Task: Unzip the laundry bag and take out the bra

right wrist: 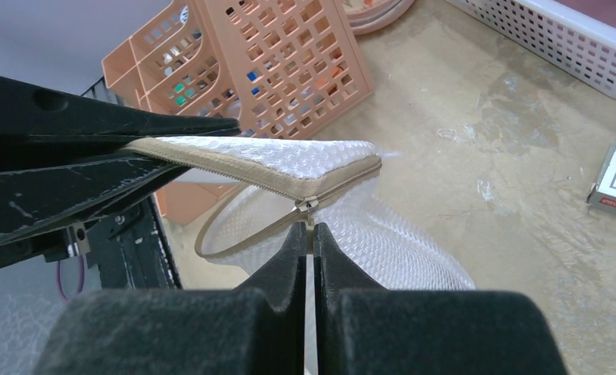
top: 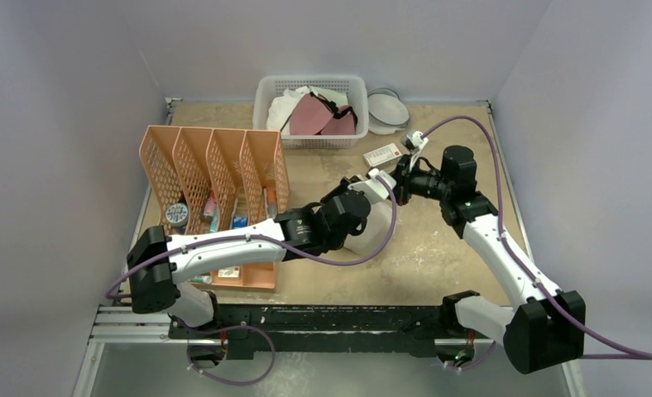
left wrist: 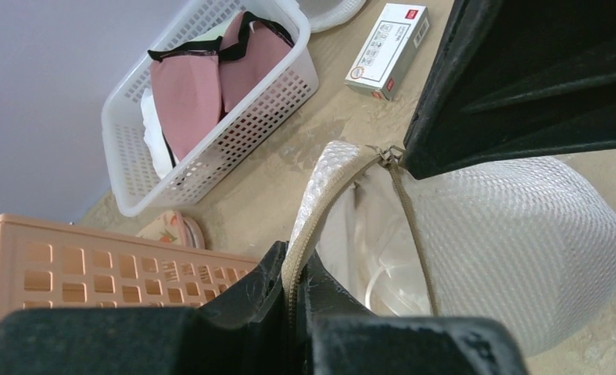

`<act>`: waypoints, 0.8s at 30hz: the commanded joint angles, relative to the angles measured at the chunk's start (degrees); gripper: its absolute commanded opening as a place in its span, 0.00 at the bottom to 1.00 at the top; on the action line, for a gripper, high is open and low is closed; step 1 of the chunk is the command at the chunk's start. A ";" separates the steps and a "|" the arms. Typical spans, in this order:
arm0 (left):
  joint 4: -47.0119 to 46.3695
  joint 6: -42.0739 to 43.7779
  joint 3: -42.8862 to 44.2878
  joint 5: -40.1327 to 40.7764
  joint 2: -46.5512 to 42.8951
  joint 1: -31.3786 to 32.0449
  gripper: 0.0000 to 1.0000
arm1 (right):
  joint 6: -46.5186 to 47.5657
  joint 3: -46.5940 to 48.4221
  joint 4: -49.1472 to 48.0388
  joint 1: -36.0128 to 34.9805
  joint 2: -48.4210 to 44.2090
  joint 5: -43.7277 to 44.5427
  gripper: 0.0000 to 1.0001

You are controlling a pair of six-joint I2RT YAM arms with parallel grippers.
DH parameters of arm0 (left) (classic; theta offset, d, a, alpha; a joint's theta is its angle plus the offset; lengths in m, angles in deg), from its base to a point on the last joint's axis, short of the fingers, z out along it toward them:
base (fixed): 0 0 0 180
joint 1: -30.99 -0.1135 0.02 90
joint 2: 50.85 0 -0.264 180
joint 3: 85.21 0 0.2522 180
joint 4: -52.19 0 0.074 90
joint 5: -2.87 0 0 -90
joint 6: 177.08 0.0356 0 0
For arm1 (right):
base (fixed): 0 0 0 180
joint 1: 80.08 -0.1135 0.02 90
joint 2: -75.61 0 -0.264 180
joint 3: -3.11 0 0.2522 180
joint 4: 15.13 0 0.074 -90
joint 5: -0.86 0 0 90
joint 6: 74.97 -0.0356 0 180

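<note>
Mesh laundry bag (left wrist: 524,234) is clamped at its rim by left hand (left wrist: 293,272); zip pull (right wrist: 306,207), pinched by right hand (right wrist: 310,236), needs drawing onward.

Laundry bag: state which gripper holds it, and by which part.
Both hold it. The left gripper clamps the laundry bag by its zip edge; the right gripper pinches the zip pull.

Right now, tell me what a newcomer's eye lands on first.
The white mesh laundry bag sits mid-table, part unzipped, pinched between both arms: the left gripper on its rim, the right gripper on the zip pull. Behind it, a white basket holds rose-mauve cups.
</note>
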 commanded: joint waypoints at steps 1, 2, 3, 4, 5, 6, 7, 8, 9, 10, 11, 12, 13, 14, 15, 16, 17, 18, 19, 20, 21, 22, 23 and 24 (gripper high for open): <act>-3.67 2.55 -0.07 2.30 -4.64 -0.02 0.00 | 2.56 1.73 2.92 -0.26 -0.29 2.88 0.00; -3.61 3.16 0.02 2.14 -5.01 0.05 0.00 | 2.56 1.70 2.72 -0.26 -0.37 3.61 0.01; -3.26 3.59 0.02 1.69 -5.47 0.25 0.00 | 2.27 1.70 2.19 -0.26 -0.52 4.64 0.02; -2.63 4.03 0.23 1.03 -5.83 0.44 0.00 | 2.15 1.74 2.14 -0.26 -0.69 6.21 0.02; -2.26 4.55 0.17 0.09 -6.32 0.50 0.00 | 1.97 1.70 1.90 -0.26 -0.83 8.16 0.02; -2.07 5.04 -0.26 -1.18 -6.99 0.51 0.00 | 1.49 1.54 0.99 -0.26 -0.79 9.65 0.02; -2.31 5.90 -1.14 -2.88 -7.93 0.51 0.00 | 0.94 1.63 0.65 -0.14 -0.51 10.67 0.02; -2.70 6.97 -2.28 -5.27 -8.99 0.51 0.00 | 1.30 1.97 0.92 -0.04 -0.07 11.10 0.02; -3.49 8.06 -3.55 -7.59 -10.01 0.51 0.00 | 1.80 2.43 1.26 0.00 0.43 11.20 0.02; -4.21 8.93 -4.76 -9.41 -11.11 0.55 0.00 | 2.27 2.94 1.50 0.07 0.93 11.22 0.02; -4.49 9.54 -5.61 -11.33 -12.10 0.56 0.00 | 2.88 3.46 1.71 0.09 1.30 11.25 0.02; -4.52 9.88 -6.03 -13.47 -12.92 0.52 0.00 | 3.37 3.62 1.83 0.09 1.54 11.64 0.02; -4.53 9.86 -6.12 -14.65 -13.69 0.56 0.00 | 3.46 3.64 1.64 0.09 1.84 11.97 0.03; -4.45 9.75 -6.09 -15.63 -14.35 0.53 0.00 | 3.54 3.57 1.11 0.15 1.88 12.21 0.03; -4.44 9.52 -6.12 -16.29 -15.08 0.54 0.00 | 3.55 3.25 0.61 0.18 2.06 12.07 0.03; -4.51 9.33 -6.18 -16.80 -15.64 0.53 0.00 | 3.67 3.00 -0.06 0.18 2.22 11.03 0.03; -4.86 9.20 -6.41 -17.16 -16.13 0.51 0.00 | 3.93 2.79 -0.73 0.18 2.50 10.17 0.03; -5.14 9.18 -6.69 -17.59 -16.54 0.51 0.00 | 4.39 2.77 -1.40 0.18 3.02 9.10 0.04; -5.55 9.11 -7.01 -18.09 -16.82 0.51 0.00 | 4.60 2.83 -2.97 0.07 3.92 7.56 0.08; -5.98 8.90 -7.20 -18.47 -17.12 0.51 0.00 | 4.74 2.90 -3.32 0.02 5.06 5.39 0.09; -6.28 8.72 -7.47 -18.90 -17.28 0.51 0.00 | 4.76 3.22 -3.54 -0.04 6.19 3.80 0.10; -6.58 8.59 -7.63 -19.39 -17.44 0.51 0.00 | 4.81 3.43 -3.68 -0.08 7.14 2.70 0.10; -6.58 8.44 -7.52 -19.86 -17.43 0.51 0.00 | 4.96 3.49 -3.77 -0.08 7.79 1.85 0.10; -6.21 8.16 -7.16 -20.68 -17.37 0.51 0.00 | 5.26 3.31 -4.15 -0.08 7.95 1.42 0.10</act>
